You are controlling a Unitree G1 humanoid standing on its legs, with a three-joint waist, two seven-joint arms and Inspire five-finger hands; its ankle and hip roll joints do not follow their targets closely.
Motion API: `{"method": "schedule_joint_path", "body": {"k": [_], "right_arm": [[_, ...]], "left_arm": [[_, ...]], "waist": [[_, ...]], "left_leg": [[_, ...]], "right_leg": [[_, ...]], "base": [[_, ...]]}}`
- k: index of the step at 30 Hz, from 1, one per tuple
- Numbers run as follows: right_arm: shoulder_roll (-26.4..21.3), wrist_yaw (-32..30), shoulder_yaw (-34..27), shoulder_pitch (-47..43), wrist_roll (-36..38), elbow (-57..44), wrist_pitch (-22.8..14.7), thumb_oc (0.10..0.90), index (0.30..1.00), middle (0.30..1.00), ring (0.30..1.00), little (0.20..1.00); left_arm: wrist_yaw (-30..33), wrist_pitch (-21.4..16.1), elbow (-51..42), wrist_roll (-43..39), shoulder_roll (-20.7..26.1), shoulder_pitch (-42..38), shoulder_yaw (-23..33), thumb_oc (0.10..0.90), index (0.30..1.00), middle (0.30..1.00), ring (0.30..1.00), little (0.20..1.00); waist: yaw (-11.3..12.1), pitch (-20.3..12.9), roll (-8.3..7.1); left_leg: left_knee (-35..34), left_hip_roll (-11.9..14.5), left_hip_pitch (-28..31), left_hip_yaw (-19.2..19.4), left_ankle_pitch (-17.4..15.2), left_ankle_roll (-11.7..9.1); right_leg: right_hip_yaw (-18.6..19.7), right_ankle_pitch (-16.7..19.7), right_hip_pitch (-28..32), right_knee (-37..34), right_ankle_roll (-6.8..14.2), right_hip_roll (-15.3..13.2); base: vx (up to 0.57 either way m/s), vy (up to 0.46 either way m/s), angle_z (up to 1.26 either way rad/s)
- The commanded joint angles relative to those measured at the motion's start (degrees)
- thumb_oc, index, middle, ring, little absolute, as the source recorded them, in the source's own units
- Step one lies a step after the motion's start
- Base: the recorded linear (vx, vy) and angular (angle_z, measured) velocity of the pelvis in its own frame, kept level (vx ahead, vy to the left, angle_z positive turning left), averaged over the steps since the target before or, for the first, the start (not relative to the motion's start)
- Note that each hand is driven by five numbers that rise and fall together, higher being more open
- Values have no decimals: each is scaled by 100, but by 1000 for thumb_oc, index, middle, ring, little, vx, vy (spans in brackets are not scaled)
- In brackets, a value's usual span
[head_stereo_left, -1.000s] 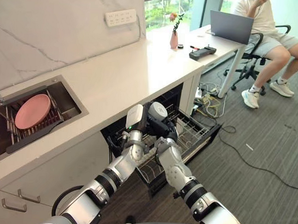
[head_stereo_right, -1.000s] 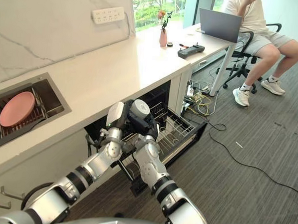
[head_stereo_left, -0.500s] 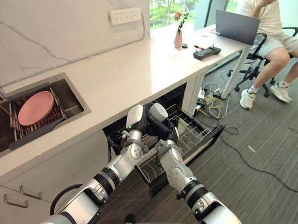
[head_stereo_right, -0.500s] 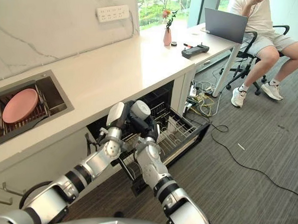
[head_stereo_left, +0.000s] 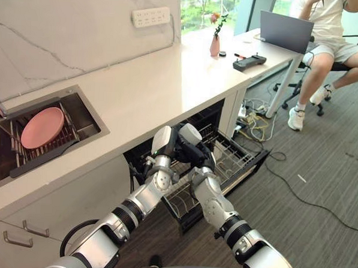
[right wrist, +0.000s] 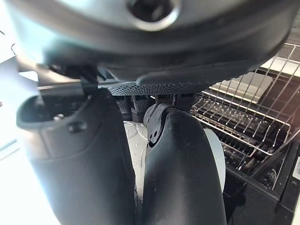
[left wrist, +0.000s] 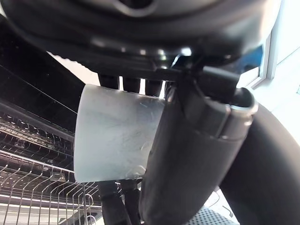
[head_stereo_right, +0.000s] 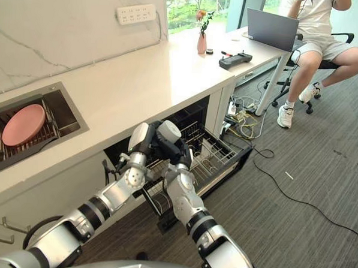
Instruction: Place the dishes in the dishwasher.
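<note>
One dish is in play right now and it's not racked yet, so I'd call this early-to-middle of the job. Both arms meet at the center of the head views, just above the pulled-out dishwasher rack [head_stereo_left: 229,157]. The left hand [head_stereo_left: 162,140] and right hand [head_stereo_left: 196,153] are bunched together around a pale cup [left wrist: 115,138]. In the left wrist view its fingers [left wrist: 131,84] curl behind the cup, with the thumb across the front, so that hand is wrapped on it. In the right wrist view the right hand's thumb and fingers also close around the same whitish cup [right wrist: 214,154], with the wire rack showing past them.

The cup looks plain, smooth and a bit glossy, whitish-grey, with straight sides flaring slightly. It's hanging over the rack, not touching the wires as far as I can tell.

Farther back, at the left edge, a pink plate [head_stereo_left: 42,127] sits in the sink [head_stereo_left: 87,114]. So that's left to do.
</note>
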Motion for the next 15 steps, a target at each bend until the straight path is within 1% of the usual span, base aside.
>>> {"method": "schedule_joint_path", "body": {"k": [1,3,6,7,8,9,10,12,15], "right_arm": [[493,-30,-752,-1540,-57,-253,-764,400,300,300,300,300],[442,-202,-822,-1562,-213,-383,-801,400,300,300,300,300],[287,-403,-950,-1491,-660,-740,-651,400,300,300,300,300],[234,-463,-961,-1399,-834,-909,-610,400,300,300,300,300],[160,-519,-1002,-1336,-989,-1085,-568,400,300,300,300,300],[-50,-670,-1175,-1234,-1366,-1401,-480,400,300,300,300,300],[-41,-690,-1165,-1218,-1386,-1429,-462,400,300,300,300,300],[-266,-712,-1445,-1134,-1697,-1634,-286,400,300,300,300,300],[-393,-564,-1559,-985,-1438,-1822,-227,400,300,300,300,300]], "left_arm": [[-130,-1096,-352,-88,-578,-1033,-863,800,900,900,900,900],[-252,-1024,-306,-56,-538,-1022,-897,800,900,900,900,900],[-671,-815,-319,617,-288,-1085,-1049,800,900,900,900,900],[-729,-783,-516,787,-129,-1035,-978,800,900,900,900,900],[-808,-735,-628,905,30,-958,-866,800,900,900,900,900],[-842,-713,-955,1091,404,-765,-485,800,900,900,900,900],[-863,-697,-1002,1095,428,-741,-469,800,900,900,900,900],[-961,-739,-1396,1227,817,-463,15,800,900,900,900,900],[-1150,-739,-1565,1266,976,-255,281,800,900,900,900,900]], "waist": [[197,-82,-148],[182,-93,-129],[159,-100,-79],[172,-96,-67],[180,-101,-54],[229,-106,-31],[220,-107,-32],[284,-122,-27],[311,-134,-44]], "left_leg": [[73,-198,168,73,-621,-30],[72,-193,174,72,-622,-30],[68,-182,177,79,-630,-33],[68,-177,176,79,-628,-37],[69,-169,184,73,-624,-41],[69,-155,195,57,-616,-54],[69,-154,197,56,-616,-56],[74,-151,211,13,-612,-69],[73,-151,237,2,-622,-72]], "right_leg": [[-111,-707,201,92,249,-64],[-111,-711,199,91,246,-64],[-113,-719,195,94,251,-64],[-121,-727,195,95,251,-63],[-133,-743,199,94,248,-62],[-163,-774,209,93,245,-58],[-163,-775,211,93,244,-56],[-188,-802,237,94,237,-44],[-198,-804,267,93,237,-40]], "base": [[0,0,0],[0,0,0],[0,0,0],[0,0,0],[0,0,0],[0,0,0],[0,0,0],[-3,-6,2],[-2,0,9]]}}
